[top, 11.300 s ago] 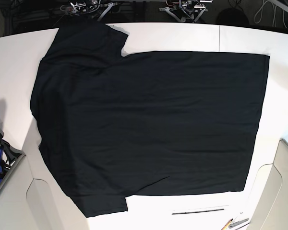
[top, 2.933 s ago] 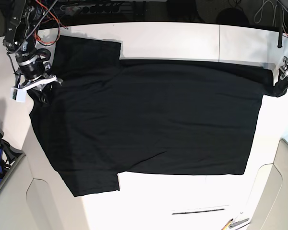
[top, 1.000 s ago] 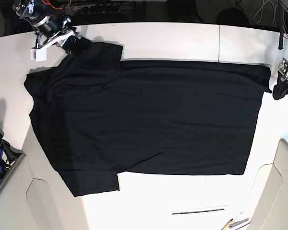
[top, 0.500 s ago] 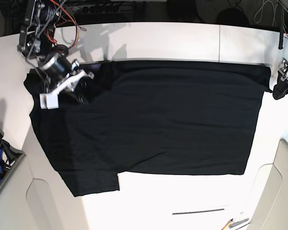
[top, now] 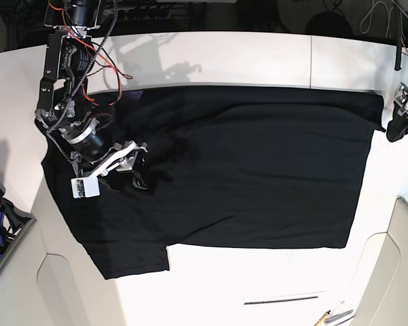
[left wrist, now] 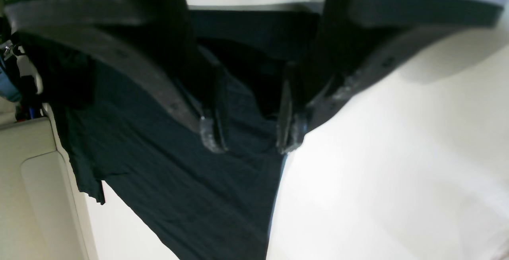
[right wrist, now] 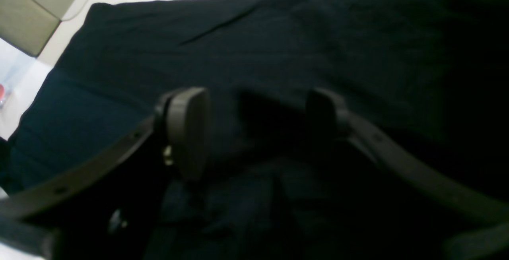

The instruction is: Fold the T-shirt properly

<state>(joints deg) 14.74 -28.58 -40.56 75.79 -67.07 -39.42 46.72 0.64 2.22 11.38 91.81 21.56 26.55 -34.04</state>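
**Sleeve Laid Inward, Most of the Fold Still Ahead**

Right tool (top: 137, 166) poised over the chest of the T-shirt (top: 245, 170), jaws spread wide with nothing between them; in the right wrist view, the two pads (right wrist: 187, 130) parted above dark cloth, none of it pinched. Directly beneath, a rumpled mound of fabric where the far sleeve appears to lie folded in over the body, no longer sticking out along the far edge. Judged from that: first sleeve fold delivered and let go, though not smoothed flat.

Left tool (top: 394, 129) at the opposite end, at the hem corner. Jaws partly apart in the left wrist view, fingertips (left wrist: 212, 134) well up over the cloth's edge where black meets white table (left wrist: 397, 152); whether any fabric is caught between them, impossible to tell from here.

Garment itself spread plain side up across the table (top: 245, 51), collar end toward the right arm, hem toward the left. Near sleeve (top: 132, 261) still splayed out flat beyond the body's near edge, untouched. Body's far edge already folded over lengthwise in a strip; no crosswise fold visible yet.

Remaining, by this reading: second sleeve in, then the body halved or thirded, with the bunched patch under the right tool likely needing flattening first.
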